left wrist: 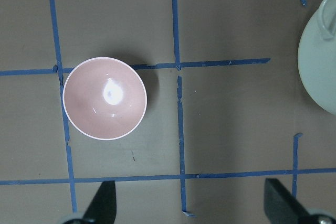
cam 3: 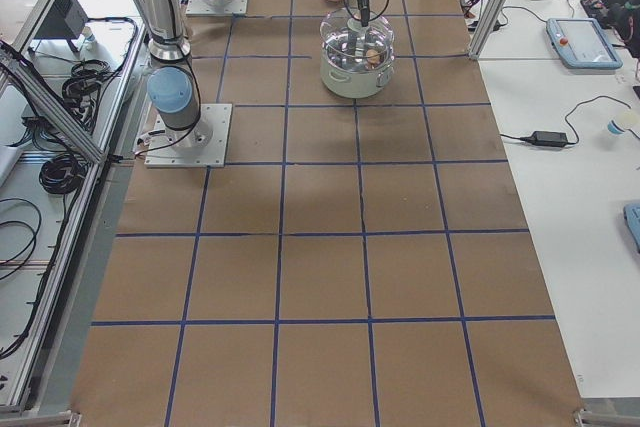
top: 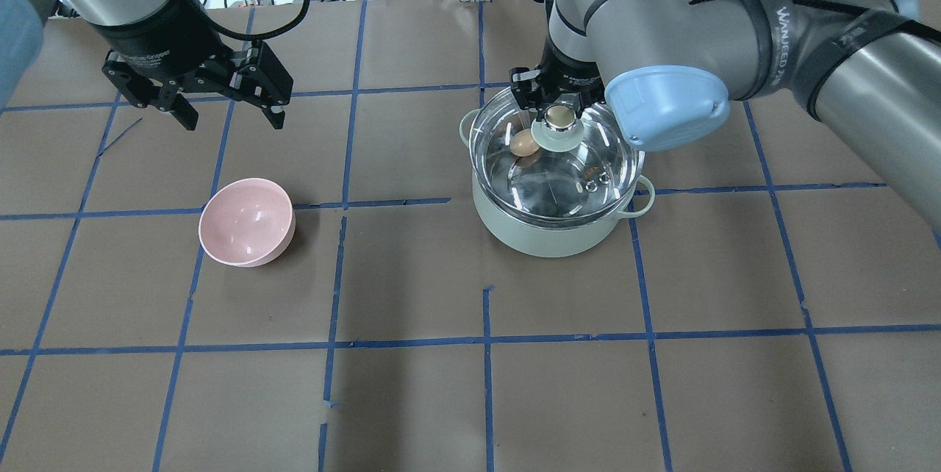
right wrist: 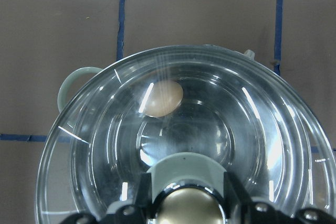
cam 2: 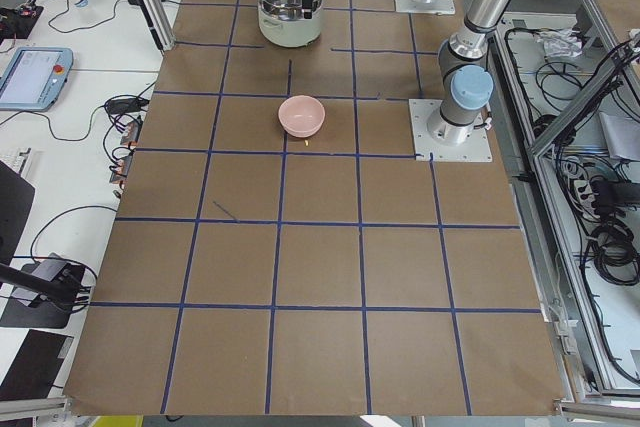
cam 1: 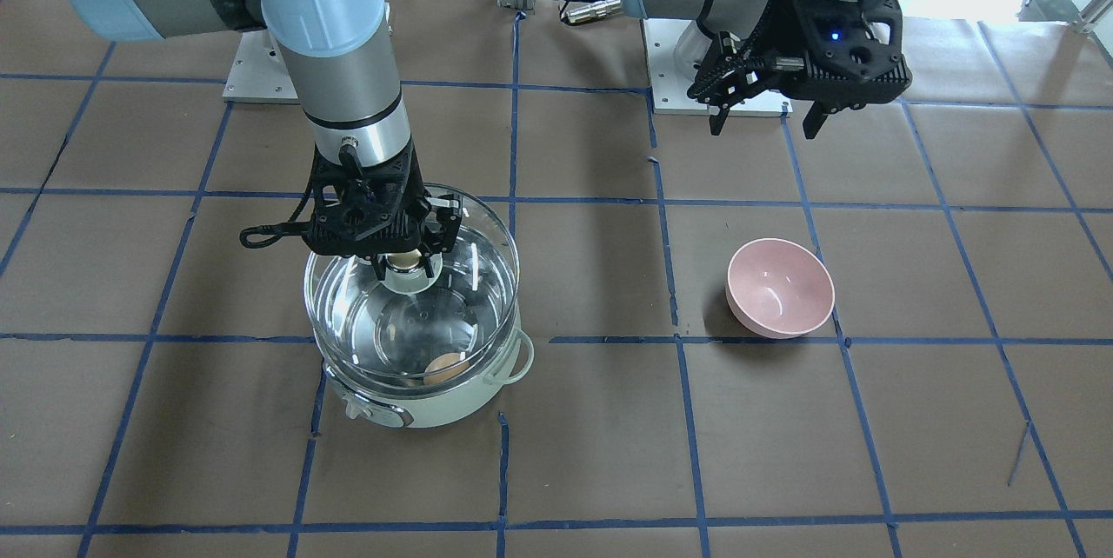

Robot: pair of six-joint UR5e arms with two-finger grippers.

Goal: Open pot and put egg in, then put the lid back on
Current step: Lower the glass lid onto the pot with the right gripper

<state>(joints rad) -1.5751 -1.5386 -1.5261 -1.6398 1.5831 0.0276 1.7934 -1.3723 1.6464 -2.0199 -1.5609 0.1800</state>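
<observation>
The mint-green pot [cam 1: 417, 406] stands on the table, also in the overhead view [top: 544, 233]. The brown egg [cam 1: 445, 367] lies inside it, seen through the glass from above [top: 524, 142] and in the right wrist view [right wrist: 164, 98]. My right gripper [cam 1: 404, 262] is shut on the metallic knob [top: 560, 117] of the glass lid [cam 1: 469, 280], which is held just above the pot's rim, slightly off-centre. It does not rest on the rim. My left gripper [top: 232, 121] is open and empty, raised above the table behind the pink bowl.
A pink bowl [top: 246, 222] stands empty on the robot's left side, below the left wrist camera [left wrist: 104, 98]. Blue tape lines grid the brown table [top: 412, 398]. The arms' base plates are at the robot's edge of the table.
</observation>
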